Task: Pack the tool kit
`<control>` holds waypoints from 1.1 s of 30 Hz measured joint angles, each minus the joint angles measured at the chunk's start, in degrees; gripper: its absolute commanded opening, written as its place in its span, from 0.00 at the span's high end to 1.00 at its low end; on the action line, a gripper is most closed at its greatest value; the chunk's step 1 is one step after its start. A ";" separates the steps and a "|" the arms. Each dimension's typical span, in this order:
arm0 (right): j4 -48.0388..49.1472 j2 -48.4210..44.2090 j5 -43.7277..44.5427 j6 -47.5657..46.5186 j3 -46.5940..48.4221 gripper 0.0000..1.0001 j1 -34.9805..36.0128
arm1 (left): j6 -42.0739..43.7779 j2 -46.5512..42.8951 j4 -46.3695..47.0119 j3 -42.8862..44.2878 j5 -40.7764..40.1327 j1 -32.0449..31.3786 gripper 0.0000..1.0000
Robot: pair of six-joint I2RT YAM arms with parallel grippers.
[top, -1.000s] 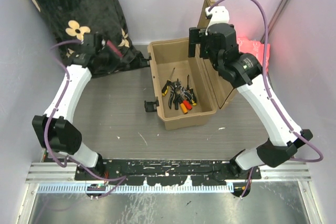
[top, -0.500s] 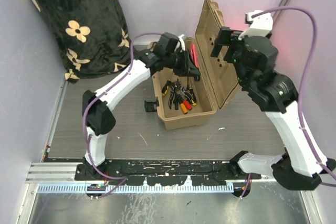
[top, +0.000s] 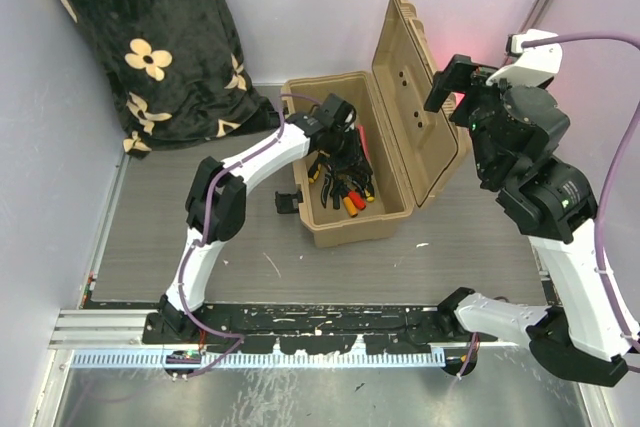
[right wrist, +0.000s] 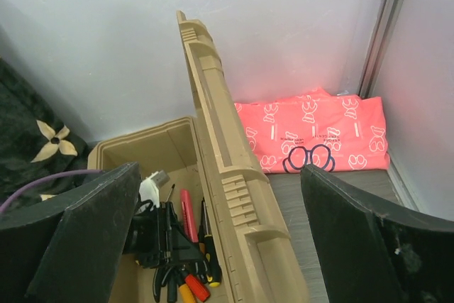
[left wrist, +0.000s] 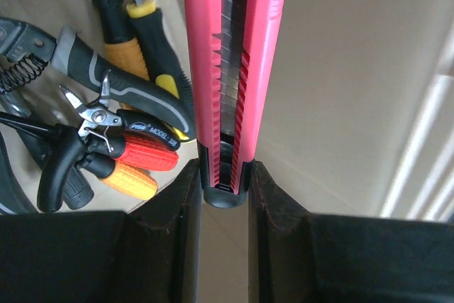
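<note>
A: Status, left gripper (left wrist: 223, 175)?
B: Clamped narrow on pink cutter (left wrist: 234, 69), inside tan toolbox (top: 345, 232), beside the pliers (left wrist: 106, 90).
A: Right gripper (right wrist: 218, 175)?
B: Jaws wide, empty, up beside the upright lid (top: 410, 77)

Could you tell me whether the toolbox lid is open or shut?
Open: the lid stands upright, and the tools lie exposed inside the toolbox.

Utility knife (left wrist: 234, 83) and pliers (left wrist: 135, 94) inside the toolbox (top: 345, 230), blanket (top: 150, 37) behind-left, cloth (right wrist: 312, 136) beyond the lid (top: 410, 97).
</note>
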 measured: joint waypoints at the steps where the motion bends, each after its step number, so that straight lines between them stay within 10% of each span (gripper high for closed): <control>1: 0.04 0.31 0.15 -0.04 -0.02 0.00 0.00 | 0.00 0.37 -0.02 -0.52 -0.09 -0.20 0.76; 10: 0.26 1.25 0.70 -0.24 -0.72 0.00 0.00 | 0.90 1.86 -1.62 -2.58 -1.29 -1.18 0.47; 24: 3.93 2.47 0.39 -0.90 0.22 0.00 0.00 | 5.84 0.17 -2.56 10.86 -4.26 1.86 0.45; 33: 7.02 23.34 -8.09 -6.91 24.20 0.00 -6.14 | 10.95 -18.80 6.78 13.40 -9.11 15.98 0.42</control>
